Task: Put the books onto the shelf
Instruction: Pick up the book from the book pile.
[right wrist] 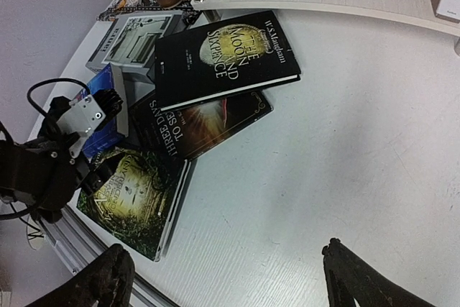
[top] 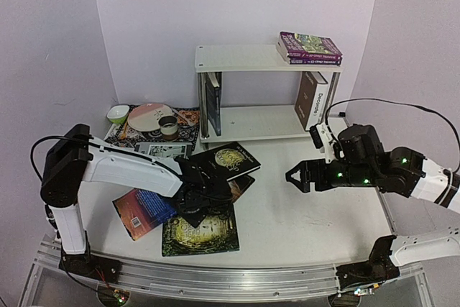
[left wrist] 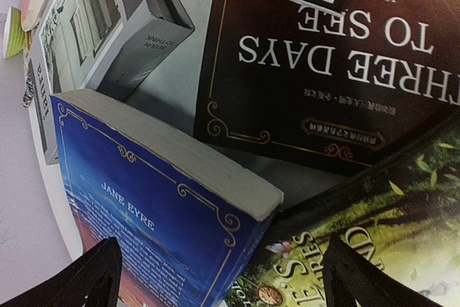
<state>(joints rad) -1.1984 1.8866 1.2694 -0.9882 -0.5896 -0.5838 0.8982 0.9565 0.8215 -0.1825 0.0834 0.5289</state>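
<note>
Several books lie in a loose pile on the table's left half. They are a black one (top: 228, 159) (right wrist: 223, 59) on top, a dark "Three Days to See" (left wrist: 323, 70) (right wrist: 194, 124), a blue "Jane Eyre" (top: 144, 212) (left wrist: 144, 199), a green one (top: 201, 231) (right wrist: 136, 195) and a grey one (top: 164, 150) (left wrist: 122, 41). My left gripper (top: 198, 203) (left wrist: 219, 264) hangs open just over the blue book's corner, where it meets the green one. My right gripper (top: 298, 177) (right wrist: 226, 257) is open over bare table, right of the pile. The white shelf (top: 244, 59) holds purple books (top: 310, 48) on top and a white-brown book (top: 313, 100) upright below.
A patterned mat at the back left carries a plate (top: 151, 116), a green bowl (top: 118, 113) and a cup (top: 168, 127). A dark book (top: 213, 98) stands at the lower tier's left end. A metal rail (top: 215, 278) runs along the near edge.
</note>
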